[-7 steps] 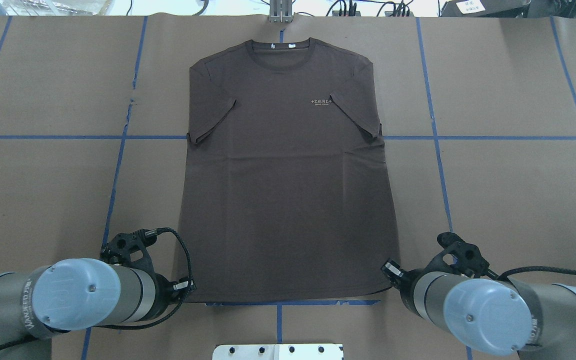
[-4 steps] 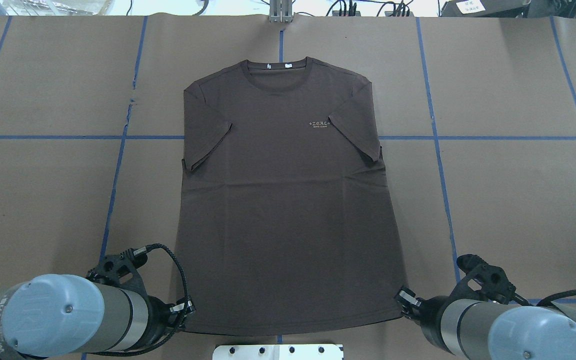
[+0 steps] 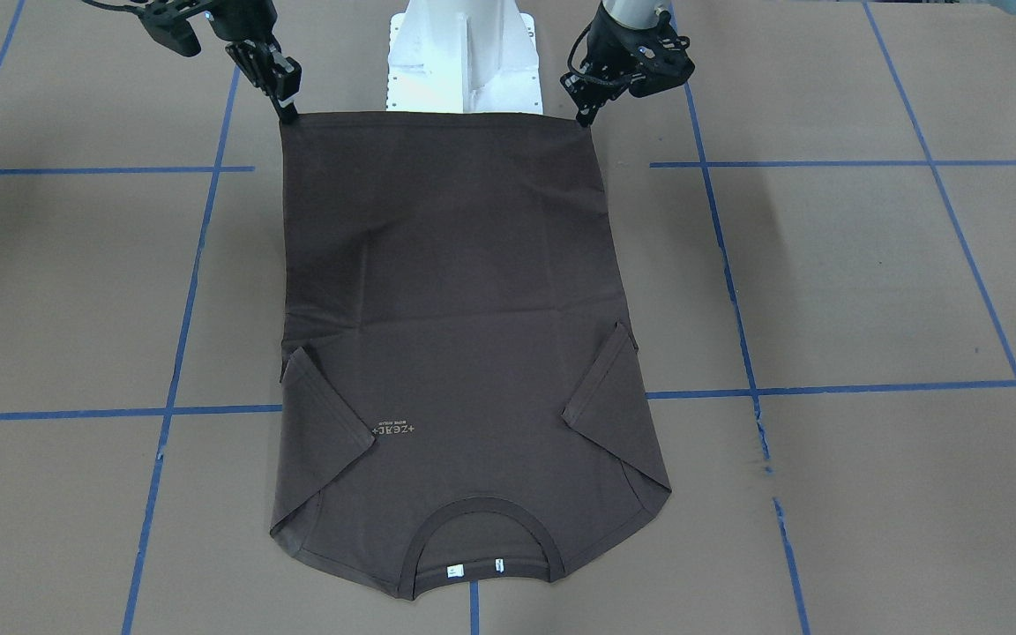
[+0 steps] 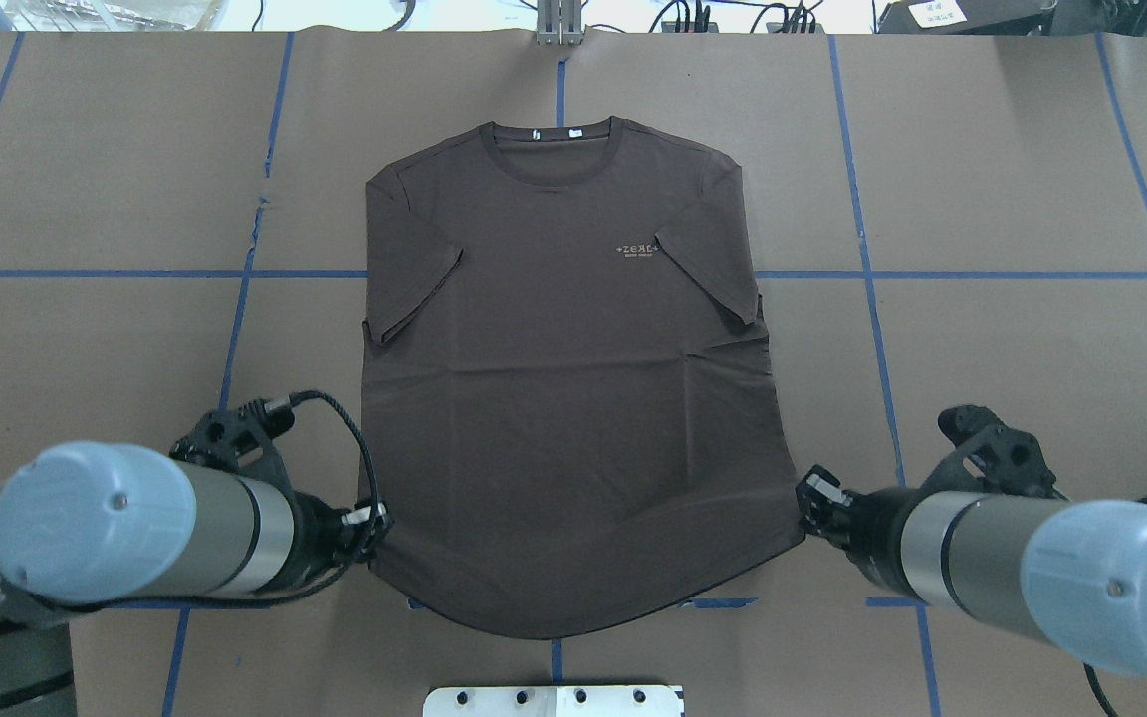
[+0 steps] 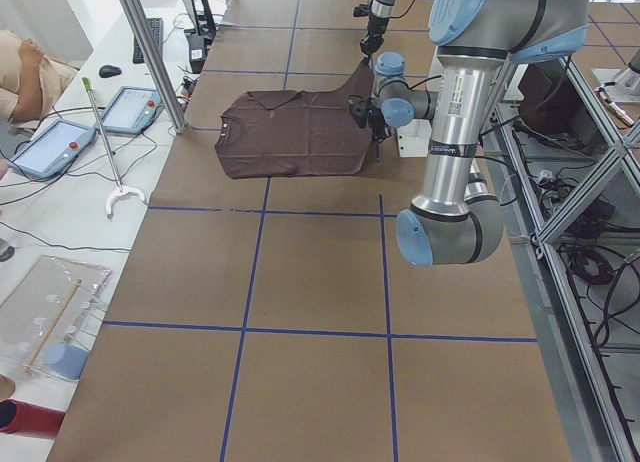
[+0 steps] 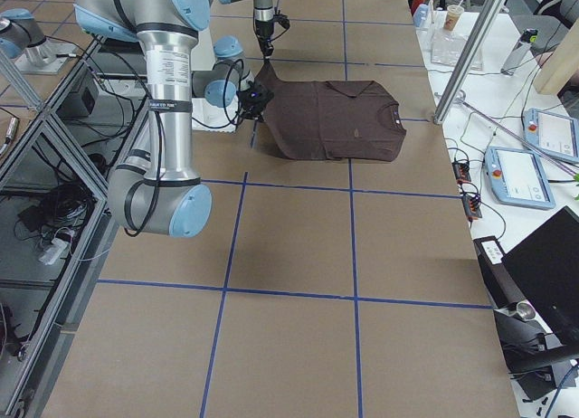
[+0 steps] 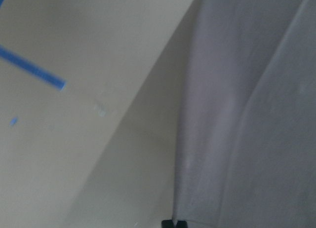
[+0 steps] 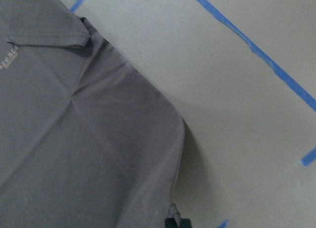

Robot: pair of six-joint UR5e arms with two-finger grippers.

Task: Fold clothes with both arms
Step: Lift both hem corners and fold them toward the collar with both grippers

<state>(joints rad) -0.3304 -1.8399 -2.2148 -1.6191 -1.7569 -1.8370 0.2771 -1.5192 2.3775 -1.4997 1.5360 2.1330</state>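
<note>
Collar [image 4: 556, 139] lies at the far end of the T-shirt [image 4: 573, 378] spread on the surface [image 4: 1032, 199]; you have the left pincer [image 4: 374, 523] and right pincer [image 4: 807, 498] each clamped on a near corner of it.

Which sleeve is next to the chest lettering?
On the T-shirt, the sleeve on the robot's right side: its folded-in cuff corner meets the pale lettering. The left sleeve lies on plain fabric, away from it.

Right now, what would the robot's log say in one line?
task: fold shirt | left gripper: shut on hem corner | right gripper: shut on other hem corner | hem: raised | collar end: flat on table
</note>
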